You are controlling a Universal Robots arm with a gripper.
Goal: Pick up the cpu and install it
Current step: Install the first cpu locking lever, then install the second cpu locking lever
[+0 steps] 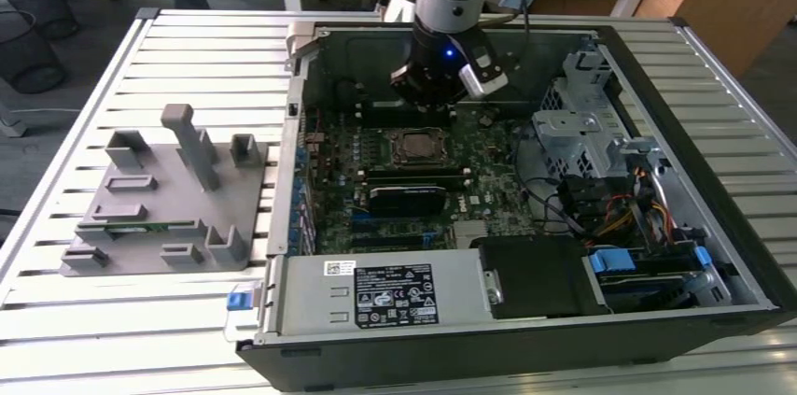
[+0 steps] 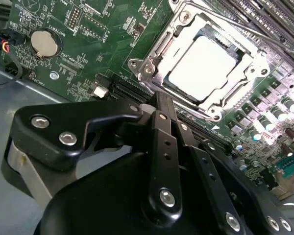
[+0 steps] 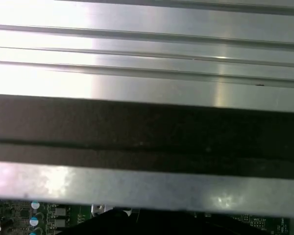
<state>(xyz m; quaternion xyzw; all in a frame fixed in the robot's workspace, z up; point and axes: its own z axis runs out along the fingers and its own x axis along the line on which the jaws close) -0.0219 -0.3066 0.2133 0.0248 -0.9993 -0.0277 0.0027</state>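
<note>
The cpu point(image 2: 202, 67) just beyond the gripper point(image 2: 159, 105) has a smooth, pale, satin metal top, ringed by the bright polished metal of the socket frame point(image 2: 147, 61). The gripper's links are matt black with shiny steel screws. Below it the motherboard point(image 2: 95, 44) is glossy green. The table point(image 1: 200, 49) is ribbed, brushed aluminium; the holder tray point(image 1: 162, 218) looks matt grey plastic.

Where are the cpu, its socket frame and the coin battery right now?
cpu point(image 2: 202, 67): second wrist view, middle of its metal top.
socket frame point(image 2: 149, 58): second wrist view, metal side rail.
coin battery point(image 2: 43, 42): second wrist view, centre of disc.
</note>
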